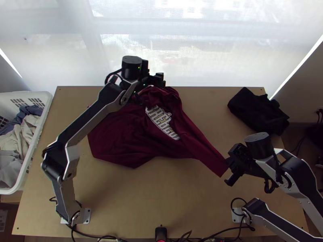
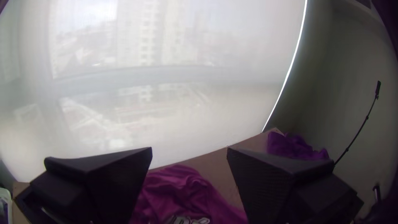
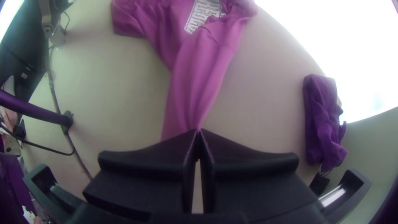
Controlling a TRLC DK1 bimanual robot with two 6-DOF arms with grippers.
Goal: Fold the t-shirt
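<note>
The t-shirt [image 3: 199,74] may slide askew if pulled — right gripper [image 3: 198,130], lower right, pinches it closed; left gripper [image 2: 189,148] is wide open, empty.

One light wooden desk [image 1: 161,197]. Two robot arms with silver-grey links and black joints: one left arm [image 1: 92,117], one right arm [image 1: 300,177]. Two black, two-fingered hands: one left hand [image 1: 160,80], one right hand [image 1: 229,172]. Two garments on the desk: one dark red cloth t-shirt [image 1: 121,137], one black cloth garment [image 1: 254,111]. One white plastic basket [image 1: 34,139], its garments overlapping too much to count.
</note>
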